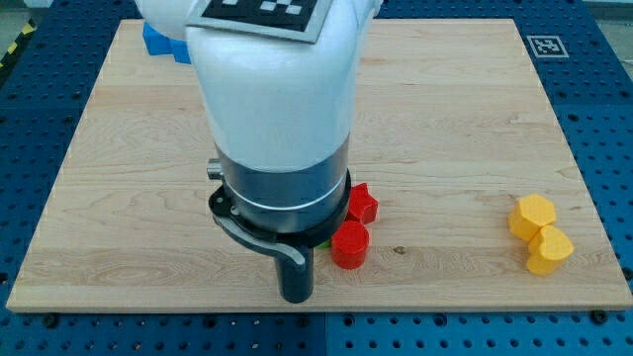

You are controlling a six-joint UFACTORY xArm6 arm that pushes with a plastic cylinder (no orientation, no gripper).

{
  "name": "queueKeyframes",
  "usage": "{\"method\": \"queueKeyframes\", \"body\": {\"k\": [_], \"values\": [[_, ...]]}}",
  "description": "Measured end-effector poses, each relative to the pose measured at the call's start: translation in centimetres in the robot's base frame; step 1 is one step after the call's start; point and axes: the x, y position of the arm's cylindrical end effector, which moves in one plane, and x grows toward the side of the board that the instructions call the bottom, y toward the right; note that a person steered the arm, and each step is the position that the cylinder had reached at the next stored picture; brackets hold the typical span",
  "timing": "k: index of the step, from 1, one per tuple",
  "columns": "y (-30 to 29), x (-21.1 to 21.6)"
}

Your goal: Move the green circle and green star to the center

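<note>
The arm's white and grey body point(282, 119) fills the middle of the view and hides the board beneath it. My tip shows below the arm, just left of the red cylinder. The green circle and green star are not clearly visible. Only a thin greenish sliver point(325, 240) peeks out at the arm's lower right edge, next to a red cylinder point(349, 245). I cannot tell which green block it is.
A red star-like block point(363, 205) sits just above the red cylinder. Two yellow blocks point(533, 216) point(550, 250) touch each other at the view's lower right. A blue block point(163, 42) lies at the top left. The wooden board point(465, 119) ends near the view's bottom.
</note>
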Motion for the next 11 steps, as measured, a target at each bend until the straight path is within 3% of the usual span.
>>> {"method": "queueKeyframes", "body": {"k": [6, 11], "values": [[3.6, -7.7], [5.7, -20.4]]}}
